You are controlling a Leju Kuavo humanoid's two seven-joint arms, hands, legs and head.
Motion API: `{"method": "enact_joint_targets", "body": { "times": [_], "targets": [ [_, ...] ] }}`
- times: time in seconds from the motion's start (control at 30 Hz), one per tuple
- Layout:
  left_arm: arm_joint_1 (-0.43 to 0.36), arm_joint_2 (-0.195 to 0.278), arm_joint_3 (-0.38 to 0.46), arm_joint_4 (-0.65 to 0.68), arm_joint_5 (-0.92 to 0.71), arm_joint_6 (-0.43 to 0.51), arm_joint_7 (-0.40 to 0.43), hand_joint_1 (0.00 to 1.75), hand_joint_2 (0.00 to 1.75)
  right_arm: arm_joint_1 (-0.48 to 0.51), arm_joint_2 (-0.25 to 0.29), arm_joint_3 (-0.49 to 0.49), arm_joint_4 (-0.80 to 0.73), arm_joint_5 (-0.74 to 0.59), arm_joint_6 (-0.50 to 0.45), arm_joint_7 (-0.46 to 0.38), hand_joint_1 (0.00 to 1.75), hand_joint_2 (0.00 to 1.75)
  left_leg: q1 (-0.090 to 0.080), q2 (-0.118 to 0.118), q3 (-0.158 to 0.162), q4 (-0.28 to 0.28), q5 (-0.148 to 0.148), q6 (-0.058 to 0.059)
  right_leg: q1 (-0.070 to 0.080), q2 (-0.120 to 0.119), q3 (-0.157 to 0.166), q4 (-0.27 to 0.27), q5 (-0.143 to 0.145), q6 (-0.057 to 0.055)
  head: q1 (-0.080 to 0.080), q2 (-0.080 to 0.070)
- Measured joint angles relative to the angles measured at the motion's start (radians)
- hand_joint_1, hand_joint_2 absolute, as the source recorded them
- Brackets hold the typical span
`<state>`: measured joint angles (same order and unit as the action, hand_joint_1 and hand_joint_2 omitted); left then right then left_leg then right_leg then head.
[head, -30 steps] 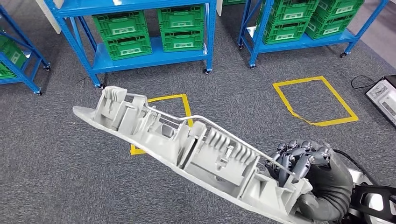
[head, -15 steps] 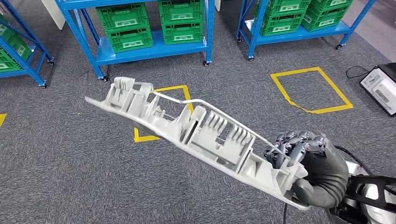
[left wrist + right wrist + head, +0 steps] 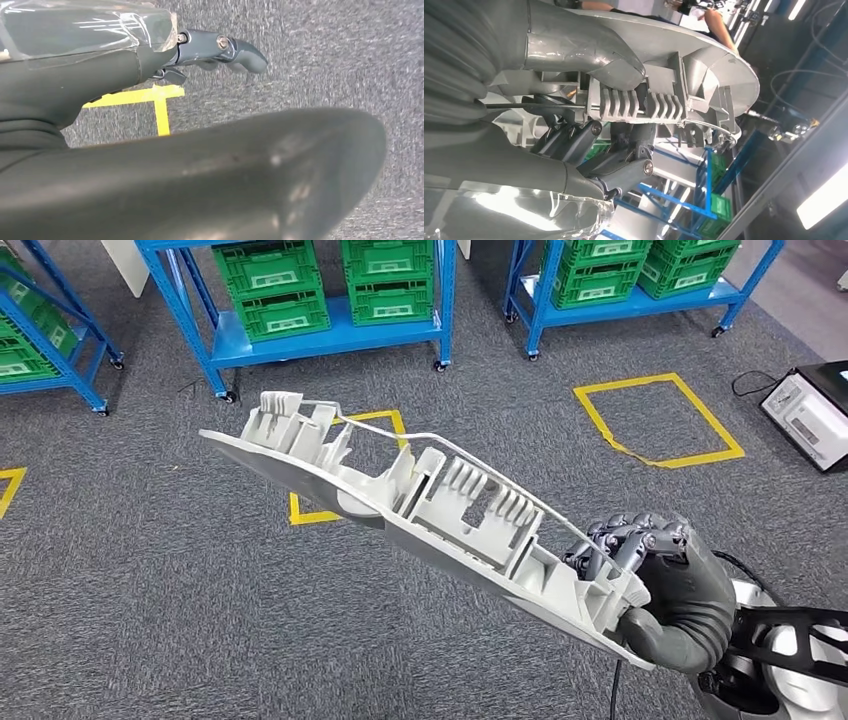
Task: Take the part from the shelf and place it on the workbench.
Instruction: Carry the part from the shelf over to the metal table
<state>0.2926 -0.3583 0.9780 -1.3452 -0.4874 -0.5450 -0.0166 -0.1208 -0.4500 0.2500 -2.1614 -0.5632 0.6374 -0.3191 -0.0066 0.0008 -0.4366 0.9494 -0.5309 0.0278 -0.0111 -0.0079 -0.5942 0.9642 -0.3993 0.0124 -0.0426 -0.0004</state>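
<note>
Over grey carpet, gripped at one end by the right hand (image 3: pixel 660 585), long grey ribbed plastic part (image 3: pixel 420 515) cantilevered, liable to sag or twist loose.

One grey part (image 3: pixel 430 515), one right hand (image 3: pixel 665 595) gripping its end, one left hand (image 3: pixel 220 50) over the floor. Three blue shelf units (image 3: pixel 330 340) along the far side, holding green crates (image 3: pixel 275 290); full crate count unclear. Three yellow tape squares (image 3: pixel 655 420) on the floor (image 3: pixel 150 590). One grey box (image 3: pixel 810 415) at the right edge.
</note>
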Motion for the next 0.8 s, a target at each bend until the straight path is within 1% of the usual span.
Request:
{"method": "enact_joint_targets", "body": {
  "times": [0.03, 0.07, 0.1, 0.13, 0.2, 0.23, 0.27, 0.3, 0.33, 0.37, 0.4, 0.43, 0.47, 0.5, 0.53, 0.57, 0.6, 0.63, 0.67, 0.7, 0.73, 0.77, 0.8],
  "targets": [
    [0.002, 0.000, -0.001, -0.001, 0.001, 0.000, 0.000, 0.00, 0.00, 0.000, -0.002, 0.000, 0.000, 0.000, 0.000, -0.001, 1.75, 1.75, 0.001, 0.001, -0.001, -0.011, 0.003, 0.005, -0.001, -0.001, -0.004, 0.001, 0.006, 0.005, 0.000, 0.000],
    [0.004, -0.001, -0.001, -0.001, 0.002, 0.000, 0.000, 0.00, 0.00, 0.001, -0.002, 0.000, 0.000, 0.001, -0.001, 0.000, 1.75, 1.75, 0.003, 0.002, -0.007, -0.017, 0.011, 0.010, -0.003, -0.001, -0.012, 0.008, 0.003, 0.008, 0.000, 0.000],
    [0.005, -0.001, -0.002, -0.002, 0.003, 0.000, 0.001, 0.00, 0.00, 0.001, -0.003, 0.000, 0.000, 0.004, -0.002, 0.002, 1.75, 1.75, 0.005, 0.003, -0.013, -0.022, 0.022, 0.017, -0.003, 0.000, -0.025, 0.033, -0.013, 0.007, 0.002, 0.000],
    [0.006, -0.002, -0.002, -0.002, 0.005, 0.000, 0.002, 0.00, 0.00, 0.002, -0.003, 0.001, 0.000, 0.009, -0.003, 0.007, 1.75, 1.75, 0.007, 0.002, -0.020, -0.026, 0.033, 0.021, -0.004, 0.001, -0.046, 0.079, -0.042, 0.004, 0.003, 0.000],
    [0.007, -0.002, -0.001, -0.004, 0.006, -0.007, 0.003, 0.00, 0.00, 0.007, -0.003, 0.004, 0.000, 0.029, -0.006, 0.015, 1.75, 1.75, 0.005, -0.002, -0.039, -0.025, 0.049, 0.024, -0.006, 0.002, -0.098, 0.217, -0.117, -0.002, 0.005, 0.000],
    [0.006, -0.002, 0.000, -0.005, 0.002, -0.013, 0.001, 0.00, 0.00, 0.009, -0.002, 0.007, 0.000, 0.040, -0.007, 0.018, 1.75, 1.75, 0.005, -0.006, -0.049, -0.024, 0.056, 0.023, -0.007, 0.002, -0.113, 0.273, -0.143, 0.000, 0.005, 0.000],
    [0.006, -0.002, 0.002, -0.006, -0.004, -0.020, -0.001, 0.00, 0.00, 0.010, -0.001, 0.010, 0.000, 0.052, -0.008, 0.018, 1.75, 1.75, 0.004, -0.012, -0.057, -0.023, 0.063, 0.021, -0.009, 0.003, -0.110, 0.297, -0.155, 0.005, 0.005, 0.000],
    [0.004, -0.002, 0.006, -0.006, -0.012, -0.027, -0.004, 0.00, 0.00, 0.010, 0.000, 0.013, 0.000, 0.062, -0.008, 0.020, 1.75, 1.75, 0.005, -0.019, -0.064, -0.019, 0.069, 0.018, -0.011, 0.003, -0.085, 0.277, -0.151, 0.014, 0.005, 0.000],
    [0.002, -0.002, 0.011, -0.007, -0.020, -0.033, -0.007, 0.00, 0.00, 0.010, 0.001, 0.017, 0.000, 0.070, -0.010, 0.021, 1.75, 1.75, 0.006, -0.027, -0.070, -0.013, 0.073, 0.015, -0.014, 0.006, -0.042, 0.220, -0.134, 0.023, 0.005, 0.000],
    [-0.001, -0.002, 0.017, -0.008, -0.026, -0.039, -0.009, 0.00, 0.00, 0.009, 0.001, 0.020, -0.001, 0.077, -0.011, 0.024, 1.75, 1.75, 0.007, -0.036, -0.078, -0.004, 0.074, 0.012, -0.017, 0.020, 0.008, 0.143, -0.118, 0.030, 0.005, 0.000],
    [-0.005, -0.002, 0.022, -0.009, -0.030, -0.044, -0.011, 0.00, 0.00, 0.007, 0.002, 0.023, -0.002, 0.082, -0.012, 0.026, 1.75, 1.75, 0.006, -0.045, -0.091, 0.010, 0.074, 0.008, -0.019, 0.037, 0.049, 0.076, -0.105, 0.032, 0.005, 0.000],
    [-0.009, -0.002, 0.027, -0.011, -0.031, -0.047, -0.012, 0.00, 0.00, 0.005, 0.002, 0.025, -0.004, 0.085, -0.012, 0.027, 1.75, 1.75, 0.005, -0.053, -0.105, 0.022, 0.075, 0.002, -0.020, 0.051, 0.072, 0.035, -0.099, 0.029, 0.006, 0.000],
    [-0.011, -0.001, 0.031, -0.013, -0.032, -0.048, -0.013, 0.00, 0.00, 0.002, 0.002, 0.029, -0.005, 0.088, -0.013, 0.028, 1.75, 1.75, 0.005, -0.061, -0.118, 0.032, 0.077, -0.004, -0.020, 0.060, 0.078, 0.018, -0.099, 0.023, 0.006, 0.000],
    [-0.012, -0.001, 0.033, -0.015, -0.030, -0.048, -0.013, 0.00, 0.00, -0.002, 0.002, 0.032, -0.006, 0.092, -0.014, 0.029, 1.75, 1.75, 0.005, -0.068, -0.129, 0.038, 0.080, -0.010, -0.017, 0.058, 0.075, 0.020, -0.099, 0.017, 0.006, 0.000],
    [-0.011, -0.001, 0.036, -0.016, -0.028, -0.046, -0.014, 0.00, 0.00, -0.007, 0.003, 0.035, -0.006, 0.096, -0.015, 0.031, 1.75, 1.75, 0.007, -0.075, -0.135, 0.039, 0.083, -0.016, -0.018, 0.048, 0.070, 0.023, -0.097, 0.011, 0.006, 0.000],
    [-0.010, -0.002, 0.037, -0.017, -0.024, -0.043, -0.014, 0.00, 0.00, -0.012, 0.003, 0.039, -0.007, 0.102, -0.016, 0.034, 1.75, 1.75, 0.008, -0.072, -0.140, 0.047, 0.079, -0.021, -0.019, 0.039, 0.069, 0.023, -0.094, 0.005, 0.005, 0.000],
    [-0.010, -0.002, 0.039, -0.017, -0.019, -0.040, -0.014, 0.00, 0.00, -0.017, 0.003, 0.042, -0.009, 0.109, -0.018, 0.036, 1.75, 1.75, 0.009, -0.061, -0.151, 0.068, 0.065, -0.027, -0.021, 0.029, 0.069, 0.022, -0.092, -0.001, 0.002, 0.000],
    [-0.011, -0.002, 0.041, -0.017, -0.013, -0.036, -0.014, 0.00, 0.00, -0.022, 0.003, 0.046, -0.011, 0.117, -0.022, 0.040, 1.75, 1.75, 0.010, -0.045, -0.170, 0.108, 0.041, -0.033, -0.022, 0.018, 0.068, 0.021, -0.090, -0.007, 0.000, 0.000],
    [-0.011, -0.002, 0.040, -0.017, -0.006, -0.033, -0.014, 0.00, 0.00, -0.025, 0.003, 0.049, -0.013, 0.125, -0.027, 0.043, 1.75, 1.75, 0.012, -0.026, -0.198, 0.169, 0.008, -0.039, -0.020, 0.008, 0.067, 0.021, -0.089, -0.012, -0.004, 0.000],
    [-0.012, -0.001, 0.040, -0.017, 0.001, -0.031, -0.013, 0.00, 0.00, -0.027, 0.003, 0.053, -0.015, 0.133, -0.032, 0.047, 1.75, 1.75, 0.015, -0.014, -0.230, 0.238, -0.025, -0.043, -0.018, -0.003, 0.066, 0.021, -0.088, -0.016, -0.006, 0.000],
    [-0.012, -0.002, 0.040, -0.017, 0.008, -0.030, -0.011, 0.00, 0.00, -0.029, 0.003, 0.058, -0.017, 0.141, -0.038, 0.051, 1.75, 1.75, 0.017, -0.009, -0.257, 0.298, -0.047, -0.046, -0.015, -0.013, 0.064, 0.021, -0.088, -0.017, -0.006, 0.000],
    [-0.011, -0.002, 0.040, -0.016, 0.015, -0.029, -0.010, 0.00, 0.00, -0.031, 0.003, 0.064, -0.019, 0.150, -0.043, 0.056, 1.75, 1.75, 0.018, -0.005, -0.269, 0.328, -0.053, -0.048, -0.013, -0.023, 0.062, 0.021, -0.087, -0.018, -0.006, 0.000],
    [-0.011, -0.002, 0.039, -0.016, 0.021, -0.028, -0.009, 0.00, 0.00, -0.033, 0.003, 0.069, -0.022, 0.159, -0.047, 0.061, 1.75, 1.75, 0.019, -0.002, -0.262, 0.320, -0.041, -0.047, -0.011, -0.034, 0.062, 0.021, -0.087, -0.018, -0.006, 0.000]
  ]
}}
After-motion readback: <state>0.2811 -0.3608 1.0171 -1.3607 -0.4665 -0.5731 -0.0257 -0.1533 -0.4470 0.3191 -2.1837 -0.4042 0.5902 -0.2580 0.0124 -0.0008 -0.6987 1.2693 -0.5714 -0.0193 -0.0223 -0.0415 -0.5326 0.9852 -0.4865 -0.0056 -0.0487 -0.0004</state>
